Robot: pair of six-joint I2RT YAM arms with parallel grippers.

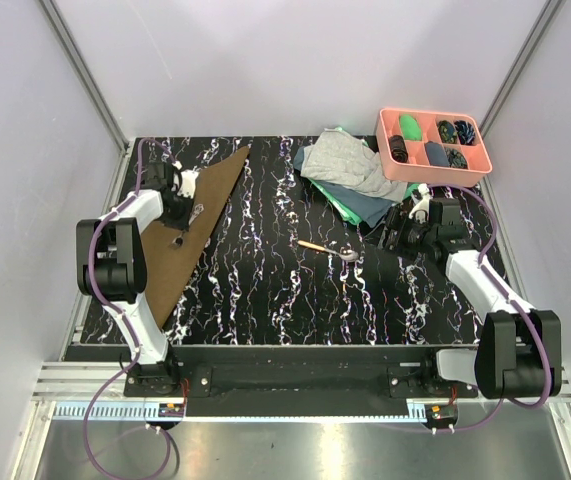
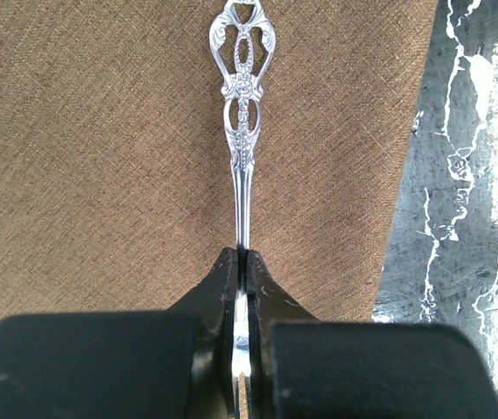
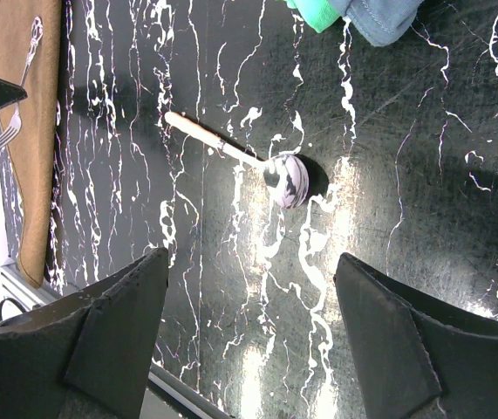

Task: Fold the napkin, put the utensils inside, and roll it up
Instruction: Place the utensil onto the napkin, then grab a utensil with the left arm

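Observation:
The brown napkin lies folded into a long triangle on the left side of the table. My left gripper is over it, shut on a silver fork. The fork's ornate handle points away from the fingers across the cloth. In the right wrist view the fork shows at the far left, over the napkin. A spoon with a pale orange handle lies on the bare table at centre right. My right gripper stands open just right of it, the spoon ahead of its gap.
A pink divided tray with small dark and green items sits at the back right. Grey, green and blue cloths are piled beside it, close behind my right gripper. White walls and rails bound the black marbled table.

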